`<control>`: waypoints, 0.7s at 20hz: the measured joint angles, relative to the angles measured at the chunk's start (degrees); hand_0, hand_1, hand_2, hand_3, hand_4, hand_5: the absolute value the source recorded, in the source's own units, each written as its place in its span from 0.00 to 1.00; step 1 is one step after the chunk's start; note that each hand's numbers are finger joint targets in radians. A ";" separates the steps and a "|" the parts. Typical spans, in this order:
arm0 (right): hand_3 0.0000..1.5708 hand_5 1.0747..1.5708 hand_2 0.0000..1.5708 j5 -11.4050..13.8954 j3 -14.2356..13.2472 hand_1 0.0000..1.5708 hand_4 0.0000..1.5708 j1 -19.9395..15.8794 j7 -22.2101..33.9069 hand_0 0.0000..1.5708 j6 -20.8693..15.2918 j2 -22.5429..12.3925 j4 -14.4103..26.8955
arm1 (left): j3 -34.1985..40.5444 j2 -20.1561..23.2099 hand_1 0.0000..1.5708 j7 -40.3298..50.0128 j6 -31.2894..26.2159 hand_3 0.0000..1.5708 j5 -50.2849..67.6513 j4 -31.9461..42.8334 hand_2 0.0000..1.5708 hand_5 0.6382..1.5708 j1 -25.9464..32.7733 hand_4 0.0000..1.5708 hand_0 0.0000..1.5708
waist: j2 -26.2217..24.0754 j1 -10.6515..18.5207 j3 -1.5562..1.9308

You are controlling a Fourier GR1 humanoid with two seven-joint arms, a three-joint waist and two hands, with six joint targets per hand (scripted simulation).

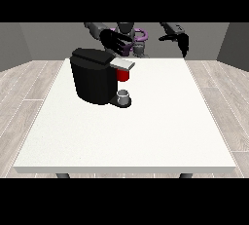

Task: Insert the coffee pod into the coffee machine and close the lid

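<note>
The black coffee machine (93, 79) stands on the left half of the white table (160, 131). Its grey lid (122, 64) juts out to the right, with a red thing at the machine (122, 75) just under it. A small grey thing (124, 95) sits on the machine's base below that. The hand at the view's left (115, 42) hovers behind and above the machine's top, fingers spread and holding nothing. Above the table's far right corner, the hand at the view's right (180, 39) hangs with relaxed fingers pointing down and nothing in it.
The robot's torso (132, 36) stands behind the table's far edge. Wooden floor surrounds the table on both sides.
</note>
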 measured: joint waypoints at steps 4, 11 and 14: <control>0.00 1.00 0.00 0.30 0.21 0.00 0.04 -0.62 -0.71 0.00 0.08 1.25 -0.04 | -0.01 0.12 0.00 -0.76 0.05 0.00 0.35 0.74 0.00 1.00 -0.13 0.00 0.00 | -0.47 -0.44 0.01; 0.00 1.00 0.00 -4.37 5.21 0.00 0.18 6.48 -4.77 0.00 1.14 4.44 -4.51 | -0.22 -0.21 0.00 -3.31 0.99 0.00 -0.56 2.23 0.00 1.00 1.56 0.09 0.00 | -4.60 -2.85 0.00; 0.00 1.00 0.00 -7.98 7.26 0.00 0.10 12.61 -5.75 0.00 0.75 4.93 -6.74 | -0.79 -1.22 0.00 -3.77 1.30 0.00 -0.72 2.32 0.00 1.00 3.64 0.12 0.00 | -7.78 -4.33 0.01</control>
